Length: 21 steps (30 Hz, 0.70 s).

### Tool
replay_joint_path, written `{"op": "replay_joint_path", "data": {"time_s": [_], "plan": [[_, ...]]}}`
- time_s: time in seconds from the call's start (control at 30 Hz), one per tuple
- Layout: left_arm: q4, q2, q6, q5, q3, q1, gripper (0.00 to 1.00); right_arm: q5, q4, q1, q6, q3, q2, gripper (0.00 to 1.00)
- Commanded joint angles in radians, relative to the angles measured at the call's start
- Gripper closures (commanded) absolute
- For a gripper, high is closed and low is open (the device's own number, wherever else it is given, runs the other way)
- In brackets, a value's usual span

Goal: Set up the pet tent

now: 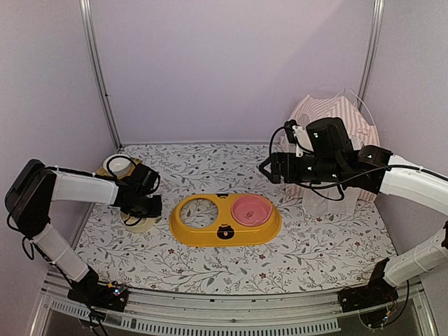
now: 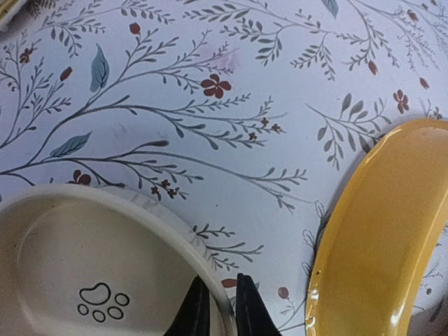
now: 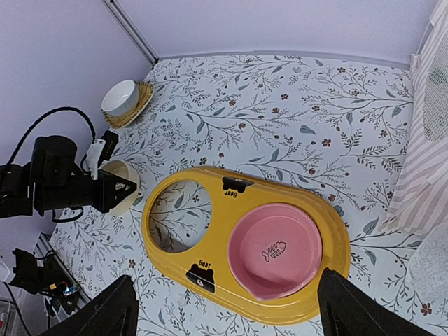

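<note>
We judge the task well under way: the pet tent (image 1: 329,115) stands set up in the far right corner. It stands near the right gripper (image 1: 266,168), at 2 o'clock from it, untouched. That gripper gapes and holds nothing. The left gripper (image 2: 218,283), far off at 9 o'clock, clenches the rim of the cream bowl (image 2: 84,266).
</note>
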Motion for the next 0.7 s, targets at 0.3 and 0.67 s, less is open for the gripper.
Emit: {"op": "replay_joint_path", "data": {"time_s": [0.3, 0.67], "plan": [[-0.070, -0.053, 0.047, -0.056, 0.080, -0.041, 1.00, 0.032, 0.026, -0.002, 0.013, -0.007, -0.012, 0.09], [-0.174, -0.049, 0.062, -0.056, 0.283, -0.175, 1.00, 0.048, 0.014, -0.013, 0.035, 0.001, 0.002, 0.09]]}}
